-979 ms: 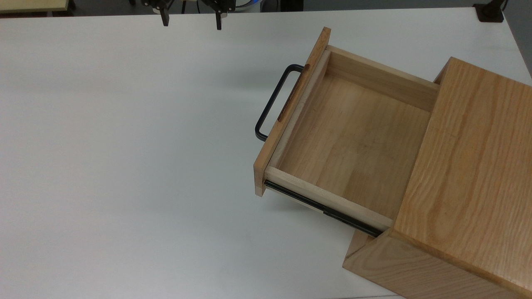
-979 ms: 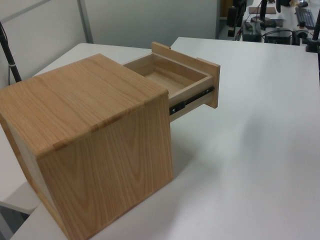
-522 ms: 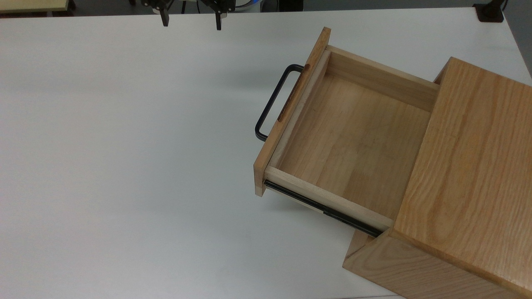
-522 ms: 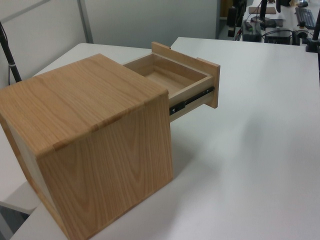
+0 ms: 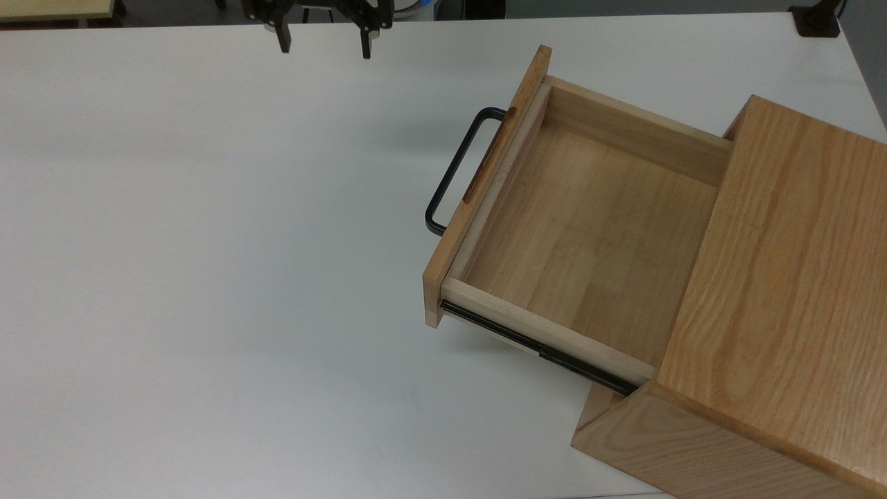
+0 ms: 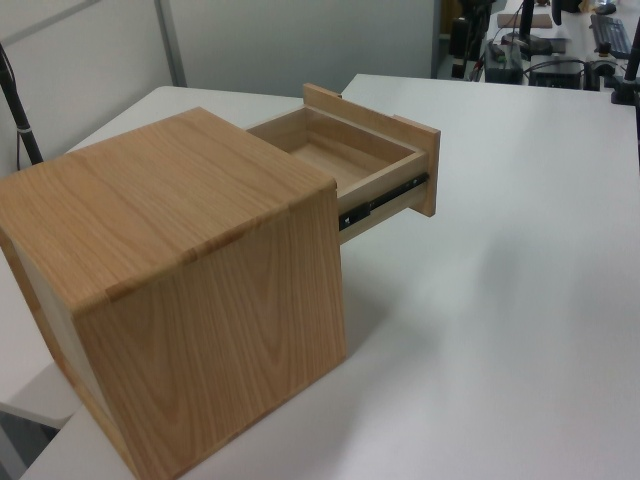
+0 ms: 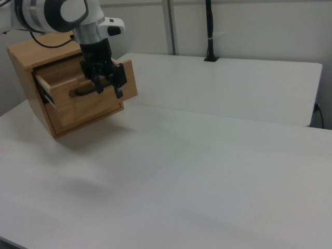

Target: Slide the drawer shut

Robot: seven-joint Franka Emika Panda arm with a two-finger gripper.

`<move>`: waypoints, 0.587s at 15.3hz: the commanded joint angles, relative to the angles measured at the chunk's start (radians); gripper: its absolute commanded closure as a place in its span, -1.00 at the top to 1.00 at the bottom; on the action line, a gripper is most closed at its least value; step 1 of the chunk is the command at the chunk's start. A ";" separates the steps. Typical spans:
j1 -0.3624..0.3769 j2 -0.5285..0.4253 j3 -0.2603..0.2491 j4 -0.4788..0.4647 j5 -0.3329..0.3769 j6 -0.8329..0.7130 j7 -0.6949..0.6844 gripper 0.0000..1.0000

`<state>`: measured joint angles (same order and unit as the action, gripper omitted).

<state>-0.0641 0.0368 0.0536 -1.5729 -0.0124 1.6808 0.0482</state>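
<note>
The drawer [image 5: 589,235] is pulled well out of the oak cabinet [image 5: 783,291] and its inside is bare. Its flat front panel [image 5: 485,187] carries a black bar handle [image 5: 450,173] facing the top view's left. A black side rail [image 5: 540,350] shows along its near side. My gripper [image 5: 323,41] hangs open at the top view's upper edge, far from the handle and holding nothing. In the right view the gripper [image 7: 108,87] overlaps the drawer front [image 7: 93,106]. The left view shows the drawer [image 6: 350,150] jutting out of the cabinet [image 6: 180,280].
The white table [image 5: 208,242] spreads wide on the top view's left of the drawer. A black mount [image 5: 818,21] sits at the table's far right corner, and a black post [image 7: 209,31] stands behind the table in the right view.
The gripper has shifted slightly further into the top view, its fingers reaching lower than before. The drawer has not moved.
</note>
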 commanded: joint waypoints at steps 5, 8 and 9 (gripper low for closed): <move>0.015 0.083 0.006 -0.027 0.041 0.240 0.303 -1.00; 0.036 0.122 0.011 -0.027 0.124 0.339 0.308 -1.00; 0.036 0.141 0.011 -0.027 0.175 0.387 0.323 -1.00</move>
<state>-0.0455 0.1566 0.0675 -1.5863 0.0787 1.9740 0.3295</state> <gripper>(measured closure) 0.991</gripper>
